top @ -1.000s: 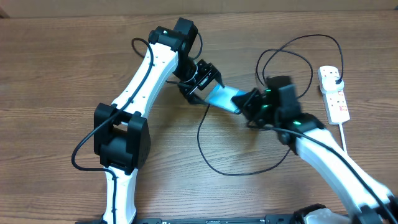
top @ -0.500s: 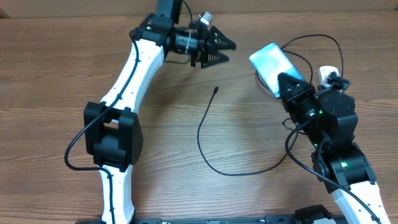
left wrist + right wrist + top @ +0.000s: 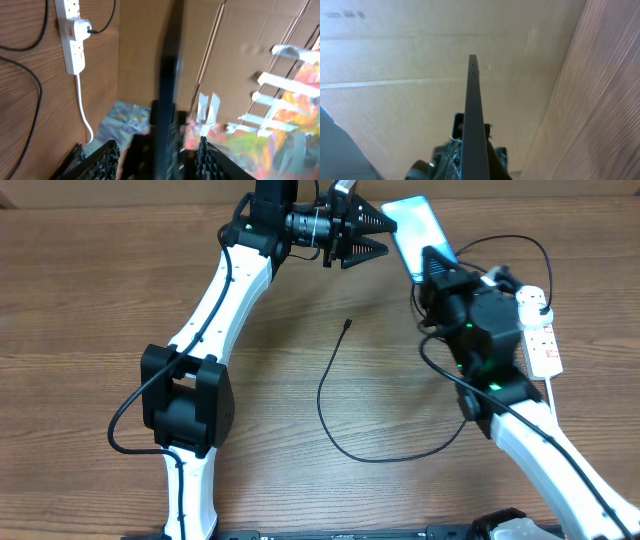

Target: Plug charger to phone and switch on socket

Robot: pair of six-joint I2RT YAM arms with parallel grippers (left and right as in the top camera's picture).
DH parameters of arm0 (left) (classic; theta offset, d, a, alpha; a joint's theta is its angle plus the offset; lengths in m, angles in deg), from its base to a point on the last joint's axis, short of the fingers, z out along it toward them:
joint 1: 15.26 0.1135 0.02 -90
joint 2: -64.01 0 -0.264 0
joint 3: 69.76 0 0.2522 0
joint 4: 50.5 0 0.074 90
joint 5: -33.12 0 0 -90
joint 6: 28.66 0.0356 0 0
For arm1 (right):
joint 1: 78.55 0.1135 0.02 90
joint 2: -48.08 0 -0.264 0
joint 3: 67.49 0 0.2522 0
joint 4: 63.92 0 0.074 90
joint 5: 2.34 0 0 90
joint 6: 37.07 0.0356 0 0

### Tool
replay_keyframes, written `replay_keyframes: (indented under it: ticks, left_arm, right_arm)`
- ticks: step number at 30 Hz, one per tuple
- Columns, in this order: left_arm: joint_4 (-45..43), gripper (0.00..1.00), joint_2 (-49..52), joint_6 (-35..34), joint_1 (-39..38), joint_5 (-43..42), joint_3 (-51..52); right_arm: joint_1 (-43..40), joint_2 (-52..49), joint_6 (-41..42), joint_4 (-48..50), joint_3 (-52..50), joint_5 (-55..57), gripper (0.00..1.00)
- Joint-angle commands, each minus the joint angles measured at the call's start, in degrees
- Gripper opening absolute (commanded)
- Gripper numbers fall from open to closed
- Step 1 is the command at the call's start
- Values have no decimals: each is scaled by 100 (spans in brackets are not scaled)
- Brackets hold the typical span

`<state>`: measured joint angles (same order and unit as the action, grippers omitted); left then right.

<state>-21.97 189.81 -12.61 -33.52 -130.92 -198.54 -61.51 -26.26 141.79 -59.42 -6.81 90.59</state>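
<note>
My right gripper (image 3: 437,265) is shut on the phone (image 3: 412,228) and holds it up at the back of the table, cyan screen facing up. In the right wrist view the phone (image 3: 474,110) rises edge-on from that gripper (image 3: 474,162). My left gripper (image 3: 383,235) is open and points right at the phone's left edge. In the left wrist view the dark phone edge (image 3: 167,85) stands between the left gripper's (image 3: 156,152) spread fingers, with a gap on each side. The charger (image 3: 325,395) lies looped on the table, its connector tip (image 3: 346,323) free. The socket (image 3: 538,330) lies at the right.
A cardboard wall (image 3: 520,188) closes the back of the table. The socket's thick white cord (image 3: 553,395) runs toward the front right beside my right arm. The left wrist view shows the socket (image 3: 74,35) and the table's edge with colourful clutter (image 3: 280,135) beyond it.
The phone went from the middle of the table, between both grippers, up to the back in my right gripper. My left gripper swung to the back and its jaws narrowed.
</note>
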Motion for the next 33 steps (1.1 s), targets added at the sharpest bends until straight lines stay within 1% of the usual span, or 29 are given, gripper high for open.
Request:
replay_keyframes:
  ticks: [1, 3, 6, 12, 17, 19, 29, 33]
  left_arm:
    - [-70, 52, -13, -457, -20, 479, -101]
    - [-66, 51, -13, -455, -26, 688, -101]
    - [-66, 47, -13, -459, -66, 968, -101]
    - [-61, 40, -13, -490, -214, 1318, -101]
    - [-42, 39, -13, -433, -326, 1650, -101]
    - [-37, 39, -13, -369, -354, 1707, -101]
    - [39, 24, -13, -310, -352, 1749, -101]
    - [42, 21, -11, -291, -350, 1751, -101]
  right_arm:
    - [197, -356, 610, 413, 157, 39, 4]
    - [289, -520, 632, 420, 240, 39, 4]
    - [415, -684, 680, 417, 354, 44, 4]
    - [470, -723, 850, 417, 422, 72, 4]
    - [470, -723, 887, 415, 424, 9, 4]
    - [472, -723, 887, 417, 424, -63, 4]
    - [472, -723, 885, 374, 422, -264, 4]
    - [472, -723, 885, 212, 422, -271, 4]
